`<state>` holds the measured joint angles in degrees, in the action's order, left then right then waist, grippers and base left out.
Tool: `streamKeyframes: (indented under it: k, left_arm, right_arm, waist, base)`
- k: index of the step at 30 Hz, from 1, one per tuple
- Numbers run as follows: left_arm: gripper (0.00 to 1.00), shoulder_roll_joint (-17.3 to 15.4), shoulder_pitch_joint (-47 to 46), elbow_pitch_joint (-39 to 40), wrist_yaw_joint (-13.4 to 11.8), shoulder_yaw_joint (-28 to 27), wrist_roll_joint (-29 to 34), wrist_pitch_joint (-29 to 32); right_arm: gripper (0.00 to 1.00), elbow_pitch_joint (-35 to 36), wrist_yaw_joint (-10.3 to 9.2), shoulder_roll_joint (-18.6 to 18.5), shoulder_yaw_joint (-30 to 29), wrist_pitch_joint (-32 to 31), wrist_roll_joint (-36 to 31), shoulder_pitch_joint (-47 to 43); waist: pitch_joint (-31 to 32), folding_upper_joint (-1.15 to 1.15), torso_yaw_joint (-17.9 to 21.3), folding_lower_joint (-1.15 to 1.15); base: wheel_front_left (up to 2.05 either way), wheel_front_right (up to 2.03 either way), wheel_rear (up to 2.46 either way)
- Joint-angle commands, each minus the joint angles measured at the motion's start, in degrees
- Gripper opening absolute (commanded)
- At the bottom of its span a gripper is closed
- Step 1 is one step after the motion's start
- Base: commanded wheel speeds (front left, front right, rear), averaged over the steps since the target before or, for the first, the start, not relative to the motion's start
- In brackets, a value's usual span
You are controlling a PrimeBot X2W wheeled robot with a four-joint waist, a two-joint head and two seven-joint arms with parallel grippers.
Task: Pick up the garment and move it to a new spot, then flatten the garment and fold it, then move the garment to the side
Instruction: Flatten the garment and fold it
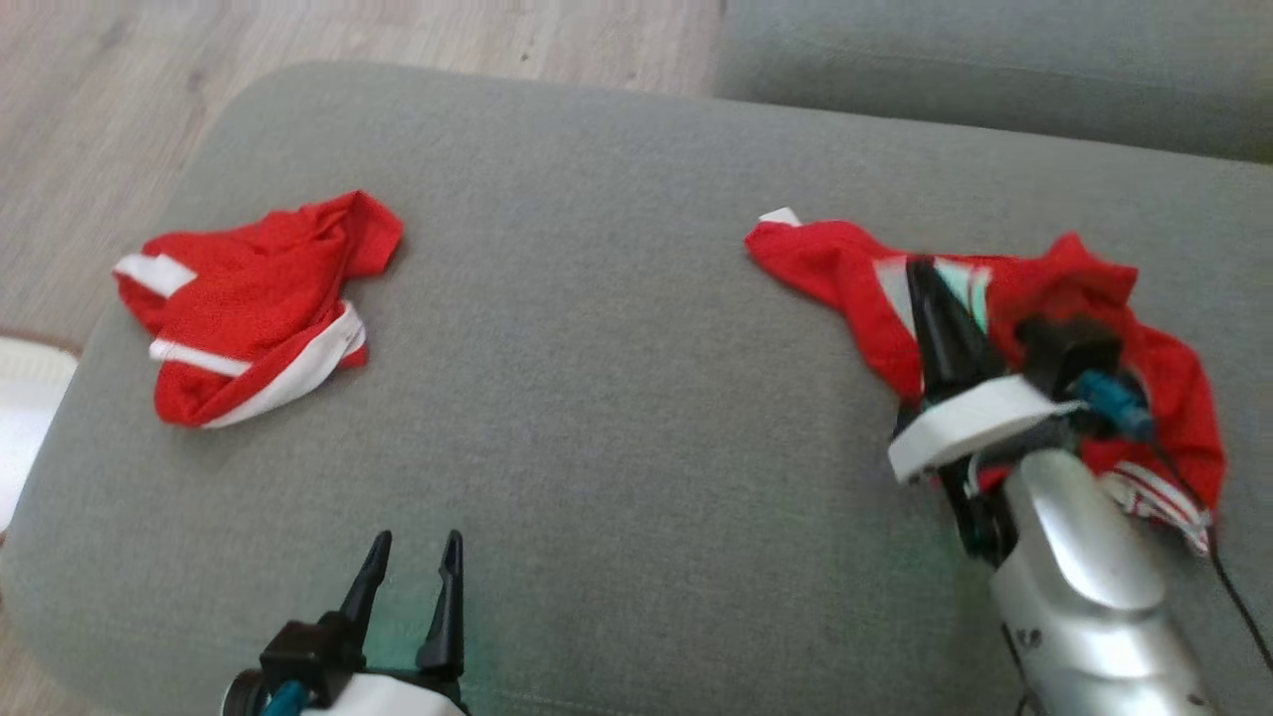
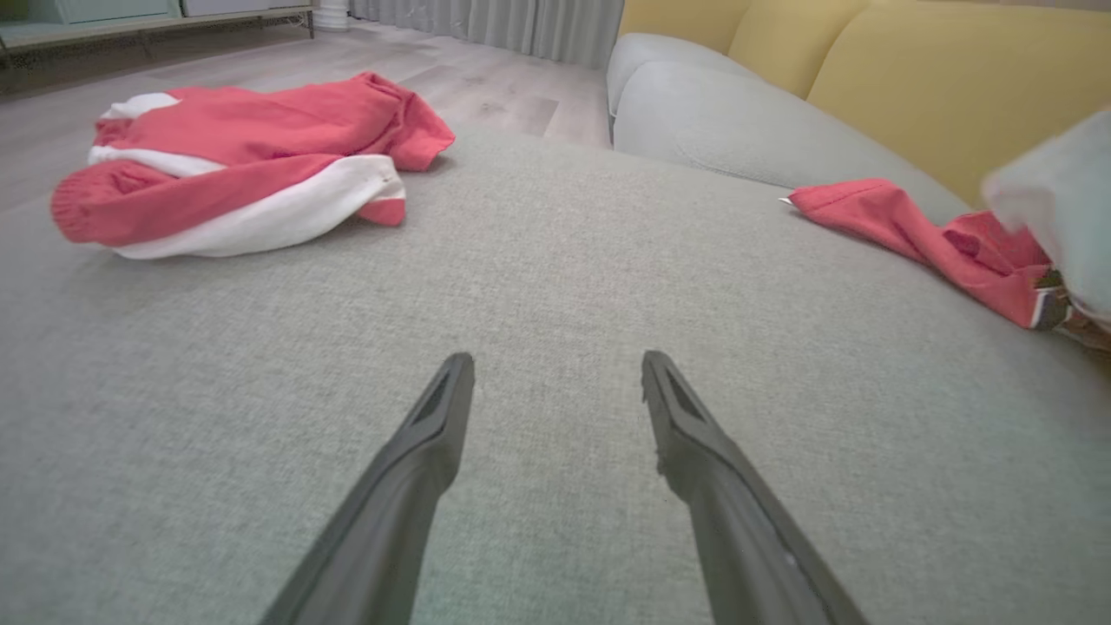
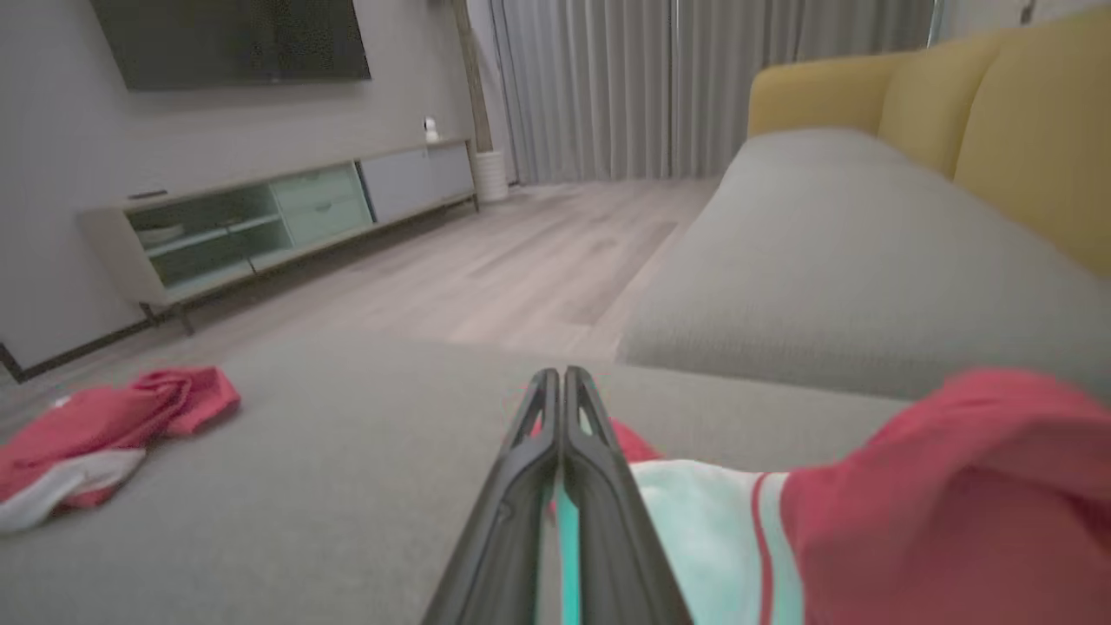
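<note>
The head camera looks steeply down on the grey cushion (image 1: 617, 418) from above its near edge and takes in most of its top, with wood floor (image 1: 90, 109) past the cushion's far left corner. The left wrist camera sits low over the cushion's near part. It faces along the left tool (image 2: 555, 360) toward the yellow sofa back (image 2: 911, 78). The right wrist camera lies close over the cushion's right side and faces along the right tool (image 3: 560, 378) toward a TV cabinet (image 3: 260, 217) and curtains (image 3: 651, 87). All three views share the cushion top and the crumpled red garment (image 1: 254, 303) on the cushion's left part.
</note>
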<state>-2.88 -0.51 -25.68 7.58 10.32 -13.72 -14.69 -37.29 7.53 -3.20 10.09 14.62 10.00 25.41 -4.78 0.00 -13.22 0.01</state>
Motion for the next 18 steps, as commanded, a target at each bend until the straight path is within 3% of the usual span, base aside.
streamKeyframes:
  k: [1,10,18]
  left_arm:
    - [1.0,0.0,-1.6,1.6,-0.1,-1.3,-0.6,-0.3]
    - [1.0,0.0,1.1,0.7,-0.1,-0.8,-1.0,-0.3]
    - [1.0,0.0,1.9,-0.9,-0.1,2.6,-2.0,-0.3]
  right_arm:
    - [0.0,3.9,-0.04,0.3,0.9,0.4,-0.2,2.5]
    - [0.0,17.3,-0.04,0.3,2.4,0.4,2.1,7.8]
    - [0.0,14.6,-0.04,-3.2,8.5,0.4,2.6,21.3]
  waist:
    - [1.5,0.0,1.3,-0.01]
    - [5.4,0.0,2.7,-0.01]
    - [6.7,0.0,-1.8,-0.01]
  base:
    - [0.0,0.0,0.0]
    - [0.0,0.0,0.0]
    - [0.0,0.0,0.0]
